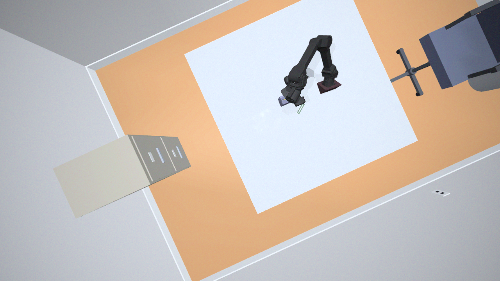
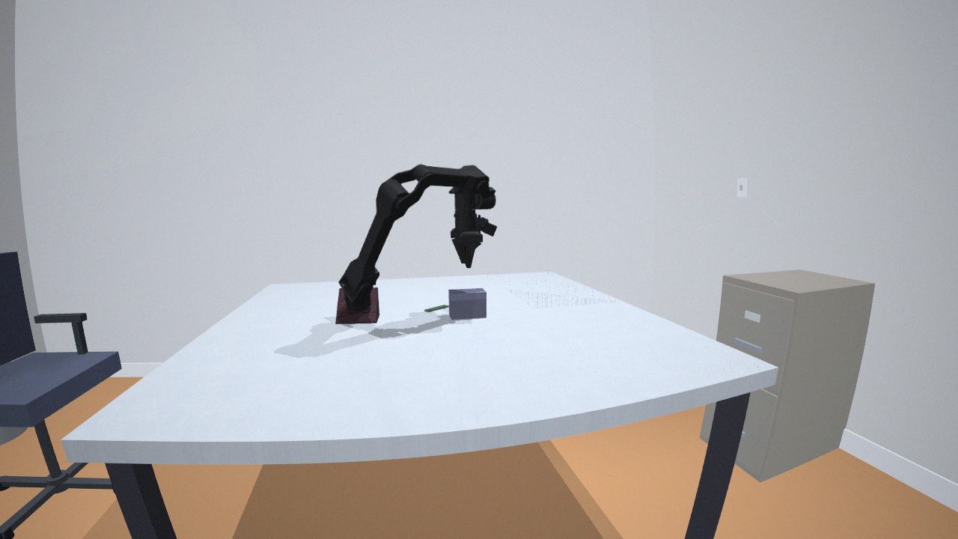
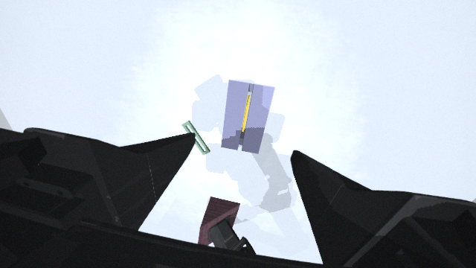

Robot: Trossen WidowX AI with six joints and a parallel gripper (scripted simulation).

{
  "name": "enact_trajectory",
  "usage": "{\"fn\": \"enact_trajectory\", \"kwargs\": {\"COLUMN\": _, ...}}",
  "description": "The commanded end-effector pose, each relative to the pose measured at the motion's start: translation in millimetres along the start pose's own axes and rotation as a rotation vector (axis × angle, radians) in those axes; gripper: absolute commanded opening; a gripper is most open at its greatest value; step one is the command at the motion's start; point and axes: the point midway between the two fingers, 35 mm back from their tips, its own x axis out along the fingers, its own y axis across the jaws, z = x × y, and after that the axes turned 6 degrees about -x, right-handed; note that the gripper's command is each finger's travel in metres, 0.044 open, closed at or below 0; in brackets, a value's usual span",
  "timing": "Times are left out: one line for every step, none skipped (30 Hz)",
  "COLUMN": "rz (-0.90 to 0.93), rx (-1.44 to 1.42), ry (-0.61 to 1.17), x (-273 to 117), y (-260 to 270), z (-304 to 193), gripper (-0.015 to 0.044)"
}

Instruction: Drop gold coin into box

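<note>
Directly below the gripper (image 3: 242, 147), seen between its two dark fingers in the wrist view, sits the closed grey box (image 3: 247, 116) on the pale tabletop (image 3: 372, 93). The gripper is spread wide and holds nothing; its fingers stand well apart, one on each side of the wrist view, and both are well clear of the box lid. A narrow slot (image 3: 250, 88) runs lengthwise down the middle of the lid, and the gold coin (image 3: 245, 112) shows as a thin yellow line lying along that slot, edge-on, filling most of its length. How deep the coin sits inside the box cannot be told from this angle. Just beside the box, on the side of one finger's tip, lies the shallow green holder (image 3: 196, 137), a slim pale-green strip set at an angle to the box and not touching it. Nearer the lower edge of the wrist view the arm's dark red base plate (image 3: 217, 213) rests on the tabletop, with the arm's soft shadow spreading between it and the box. From the exterior view the gripper (image 2: 467, 260) points straight down and hangs above the box (image 2: 467, 302) with open air between them; the black arm (image 2: 385, 221) arches up from its base (image 2: 357, 312) and over. The holder (image 2: 435, 308) lies flat between base and box. From the top view the gripper (image 1: 293, 99) covers most of the box (image 1: 281, 101), and the holder (image 1: 300, 108) pokes out beside it.
</note>
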Motion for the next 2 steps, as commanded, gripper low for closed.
{"fn": "enact_trajectory", "kwargs": {"rz": 0.002, "rx": 0.006, "ry": 0.007, "x": -2.9, "y": -0.8, "z": -0.7, "gripper": 0.044}}
{"fn": "enact_trajectory", "kwargs": {"rz": 0.002, "rx": 0.006, "ry": 0.007, "x": -2.9, "y": -0.8, "z": -0.7, "gripper": 0.044}}
